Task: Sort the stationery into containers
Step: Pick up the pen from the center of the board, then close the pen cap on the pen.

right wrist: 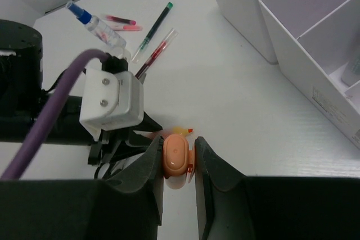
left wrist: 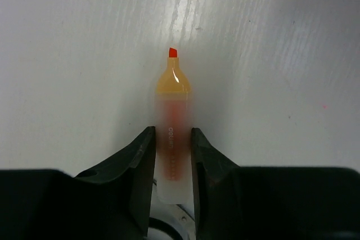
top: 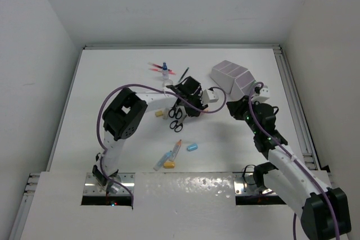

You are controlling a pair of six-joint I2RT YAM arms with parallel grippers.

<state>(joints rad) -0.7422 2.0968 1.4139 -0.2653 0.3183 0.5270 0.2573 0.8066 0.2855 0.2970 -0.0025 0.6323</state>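
Up close, the left gripper [left wrist: 172, 133] pinches an uncapped orange highlighter [left wrist: 173, 91] by its barrel, with one black finger pressed against each side. The highlighter's long axis runs straight out along the gripper. Its red wedge tip points away from the fingers, over the white table [left wrist: 281, 54]. The right gripper [right wrist: 178, 141] is clamped on a rounded peach-orange cap [right wrist: 176, 158], just beside the left gripper, and the highlighter's tip shows right behind the cap. To the right stands the white organiser [right wrist: 242, 21], its compartments lilac inside. One compartment at the frame edge holds a pale object [right wrist: 352, 66], too cropped to identify. Beyond, a blue-capped bottle [right wrist: 95, 23] and several pens [right wrist: 157, 26] lie loose on the table.
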